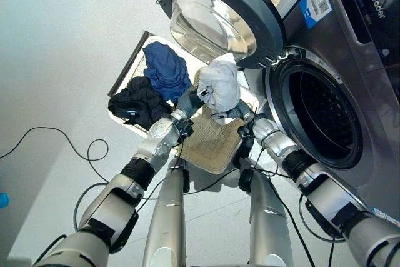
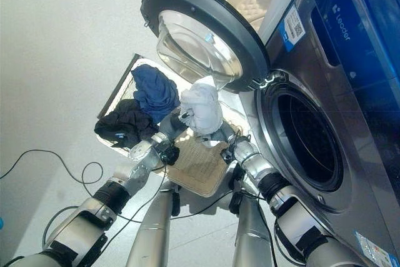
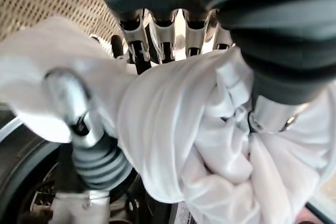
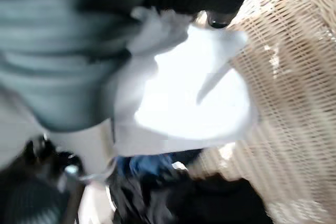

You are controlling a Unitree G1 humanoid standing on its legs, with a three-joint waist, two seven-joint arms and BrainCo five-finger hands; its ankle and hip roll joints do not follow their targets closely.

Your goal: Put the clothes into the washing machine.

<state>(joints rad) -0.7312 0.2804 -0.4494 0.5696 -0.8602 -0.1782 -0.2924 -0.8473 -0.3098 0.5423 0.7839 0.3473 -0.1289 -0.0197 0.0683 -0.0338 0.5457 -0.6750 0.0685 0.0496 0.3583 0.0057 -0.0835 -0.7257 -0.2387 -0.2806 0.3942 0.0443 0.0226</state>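
Left eye view first, working from the left: our wicker basket sits on the floor in front of the washing machine, so that clothes need only a short lift to the drum. In its far end lie a black garment and a blue garment, not yet touched. Just beside them, our left hand comes up from the lower left and meets the white garment, which we hold bunched above the basket and clear of its weave. In the left wrist view the fingers curl over the top of the bundle and the thumb presses into its side, so that hand is closed on the cloth. We judge a two-sided hold is wanted to keep a loose, floppy bundle from spilling.

On the bundle's other side, our right hand lies against the cloth from below, but its fingers are mostly hidden, so we cannot tell how they sit. Further right, the door stands swung wide and the drum opening is near the bundle, unobstructed.
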